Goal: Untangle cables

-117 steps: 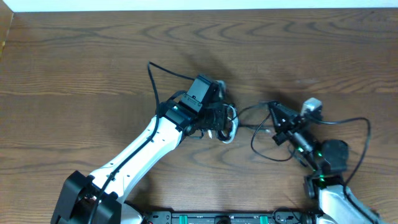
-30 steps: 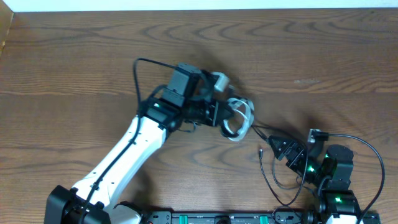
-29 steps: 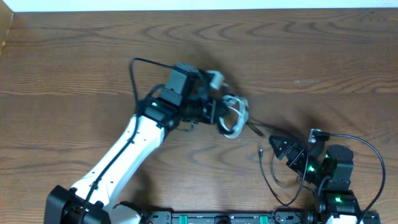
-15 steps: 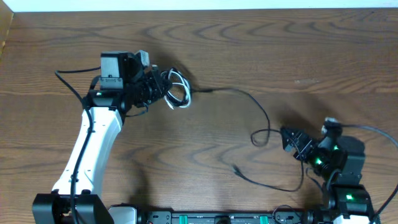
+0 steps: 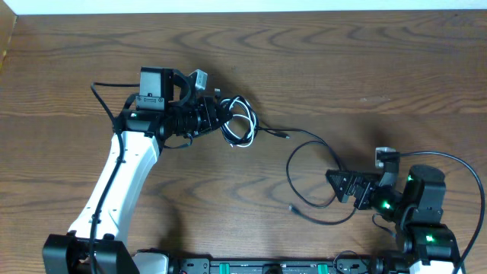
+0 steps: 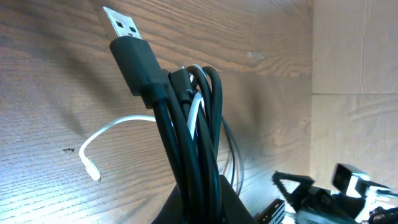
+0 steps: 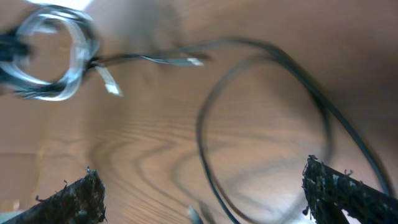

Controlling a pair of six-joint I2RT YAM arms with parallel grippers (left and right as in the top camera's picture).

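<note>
We find the left fingers, clamped on the cable bundle, carried rightward; the right fingers stay spread, empty.

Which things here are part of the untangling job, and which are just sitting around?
Job: bundle of black and white cables, pinched in the left gripper; loose black cable looped on the table.
Not the job: the robot's own thick wire on the right arm.

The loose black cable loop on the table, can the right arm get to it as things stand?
Probably yes. The right gripper is open and faces the black cable loop, which lies on the table just ahead of it with nothing between them.
</note>
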